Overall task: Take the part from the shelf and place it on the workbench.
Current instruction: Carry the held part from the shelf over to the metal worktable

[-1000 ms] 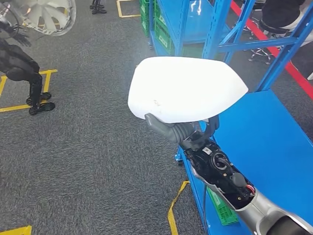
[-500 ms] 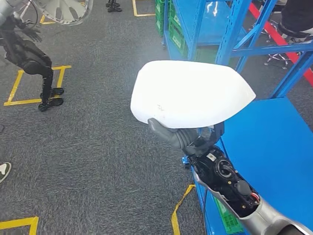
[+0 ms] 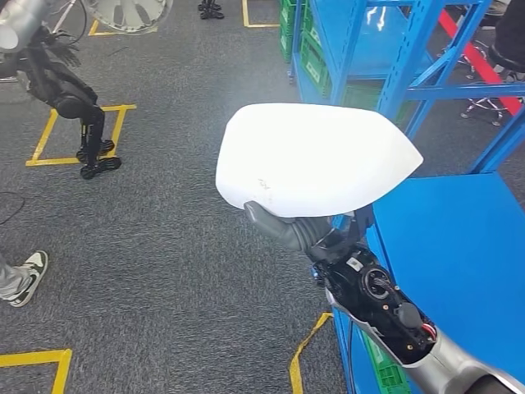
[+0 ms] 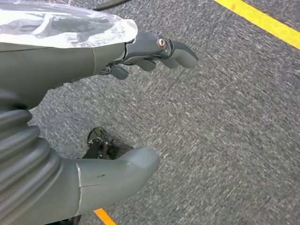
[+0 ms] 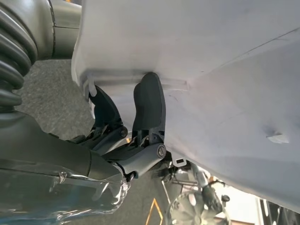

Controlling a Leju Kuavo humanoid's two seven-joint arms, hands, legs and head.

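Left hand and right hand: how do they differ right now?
The right hand grips the white part, thumb over its edge and fingers pressed to its underside; the left hand holds nothing, its fingers apart. The right hand is raised beside the blue shelf; the left hangs over grey carpet. Both are grey.

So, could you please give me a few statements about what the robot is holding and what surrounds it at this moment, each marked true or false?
1. The right hand holds the white part. True.
2. The white part lies on the blue shelf surface. False: it is held up in the air, partly over the grey carpet.
3. The left hand grips a green crate. False: it holds nothing and its fingers are apart.
4. Yellow lines are marked on the carpet. True.
5. A person's shoe shows at the left edge of the head view. True.
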